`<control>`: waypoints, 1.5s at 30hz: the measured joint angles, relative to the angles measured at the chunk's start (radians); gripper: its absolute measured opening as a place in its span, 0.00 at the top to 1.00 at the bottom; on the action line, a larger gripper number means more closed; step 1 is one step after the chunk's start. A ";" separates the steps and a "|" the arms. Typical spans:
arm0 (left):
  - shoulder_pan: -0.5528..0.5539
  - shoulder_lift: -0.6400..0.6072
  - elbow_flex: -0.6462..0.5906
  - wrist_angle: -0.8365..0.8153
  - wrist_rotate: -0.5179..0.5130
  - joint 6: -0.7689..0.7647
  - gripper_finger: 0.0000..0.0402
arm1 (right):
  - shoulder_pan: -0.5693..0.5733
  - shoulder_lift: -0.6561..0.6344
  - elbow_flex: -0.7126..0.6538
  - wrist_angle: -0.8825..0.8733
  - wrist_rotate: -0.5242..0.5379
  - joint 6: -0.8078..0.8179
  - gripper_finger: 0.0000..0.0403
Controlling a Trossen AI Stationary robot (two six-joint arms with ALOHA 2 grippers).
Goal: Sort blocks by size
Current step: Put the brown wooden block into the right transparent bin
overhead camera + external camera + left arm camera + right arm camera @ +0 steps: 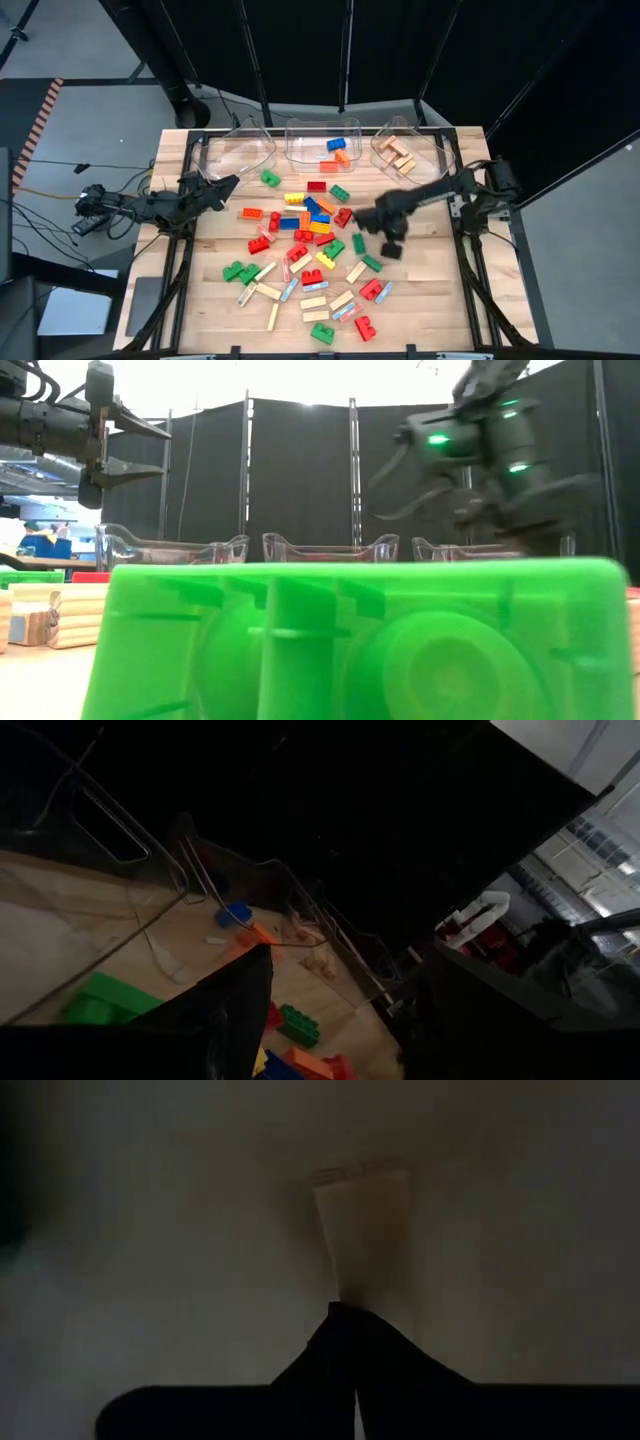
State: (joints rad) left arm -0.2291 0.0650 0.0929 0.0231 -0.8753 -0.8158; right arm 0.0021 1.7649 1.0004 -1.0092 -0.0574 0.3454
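Blocks (310, 235) lie scattered loose over the middle and near part of the slatted wooden tabletop (200, 290), some touching or overlapping; a few already sit in the middle clear bin (322, 146) and tan bars in the right-hand bin (408, 152), while the left-hand bin (240, 150) looks empty. Two kinds: studded plastic bricks, glossy, hard, square-edged, likely very light and slippery on smooth faces; and tan wooden bars (314, 303), matte, longer, flat. Judged: both stiff, not fragile, best pinched across the short width on the flat side walls, not over the studs. Right gripper (388, 240) is low over the right edge of the pile, jaws shut; its wrist view shows a pale tan bar-like end (365, 1230) just ahead of the tips, whether held I cannot tell. Left gripper (222, 186) waits near the left-hand bin, jaws spread wide, holding nothing. One green brick (360, 640) sits right against the low camera.
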 joint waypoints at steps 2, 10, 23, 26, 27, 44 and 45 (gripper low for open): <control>0.000 0.000 0.000 0.000 0.000 0.000 0.33 | -0.049 0.006 0.048 0.010 0.075 -0.022 0.99; 0.000 0.000 0.000 0.009 0.000 0.000 0.33 | -0.147 0.006 0.239 0.032 0.087 -0.121 0.94; 0.000 0.000 0.000 0.002 0.000 0.003 0.33 | -0.214 0.034 0.319 0.034 0.030 -0.577 0.37; 0.000 0.000 0.000 -0.001 0.000 0.018 0.33 | -0.214 0.065 0.319 0.028 0.032 -0.706 0.25; 0.000 0.000 0.000 -0.001 0.000 0.027 0.33 | -0.214 0.081 0.319 0.025 0.043 -0.725 0.22; 0.000 0.000 0.000 0.000 0.000 0.053 0.33 | -0.250 0.288 0.327 0.017 0.125 -0.727 0.73; 0.000 0.000 0.000 -0.001 0.000 0.053 0.33 | -0.249 0.282 0.325 0.021 0.126 -0.714 0.71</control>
State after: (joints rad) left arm -0.2293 0.0654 0.0929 0.0225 -0.8753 -0.7628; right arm -0.2464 2.0467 1.3256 -0.9879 0.0684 -0.3683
